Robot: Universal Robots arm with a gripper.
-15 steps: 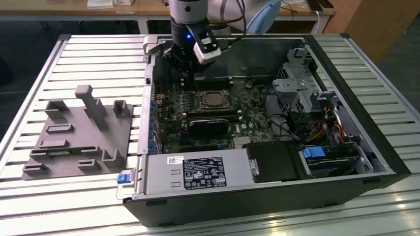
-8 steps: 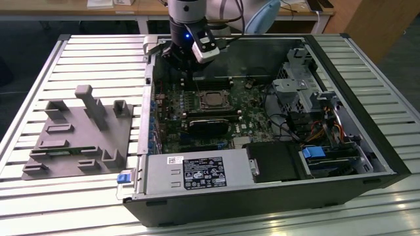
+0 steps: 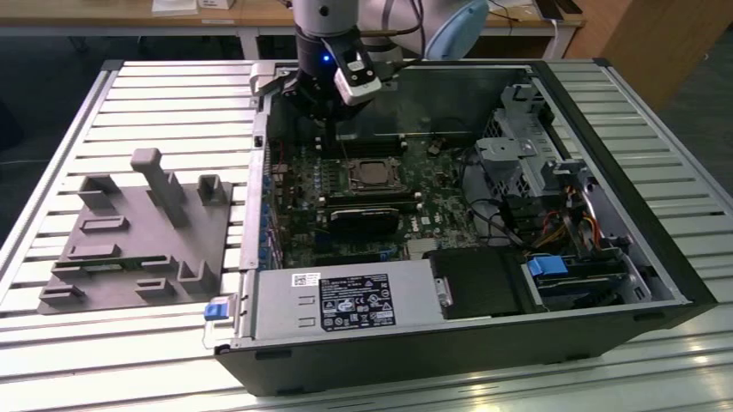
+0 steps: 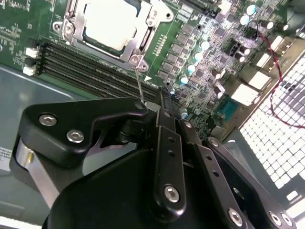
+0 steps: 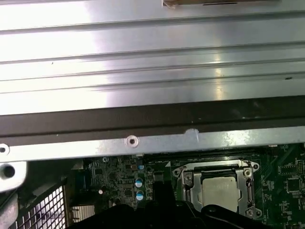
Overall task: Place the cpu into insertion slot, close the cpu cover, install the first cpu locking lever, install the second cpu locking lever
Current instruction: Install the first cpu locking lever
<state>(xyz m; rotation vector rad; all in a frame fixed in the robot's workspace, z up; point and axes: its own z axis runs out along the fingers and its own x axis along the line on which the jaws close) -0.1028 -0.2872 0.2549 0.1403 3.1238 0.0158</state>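
The cpu (image 4: 112, 21), a flat silver square, lies in the insertion slot (image 4: 66, 28) on the green board. The cpu cover (image 4: 125, 54), a thin silver frame, lies flat around it. One thin wire locking lever (image 4: 138, 81) stands up from the socket's corner, and its free end meets the tip of my gripper (image 4: 162, 95). The gripper is shut; whether the wire is pinched or only touched I cannot tell. In the exterior view my gripper (image 3: 331, 142) reaches down into the case just behind the cpu (image 3: 372, 175). The first wrist view has the cpu (image 5: 219, 191) inside its cover (image 5: 214, 167).
The open computer case (image 3: 641, 215) lies on a slatted table. Memory slots (image 4: 86, 64) run beside the socket. A black block (image 3: 360, 219) sits in front of it, with cables (image 3: 516, 225) to the exterior view's right. A grey fixture (image 3: 137, 232) stands at the exterior view's left.
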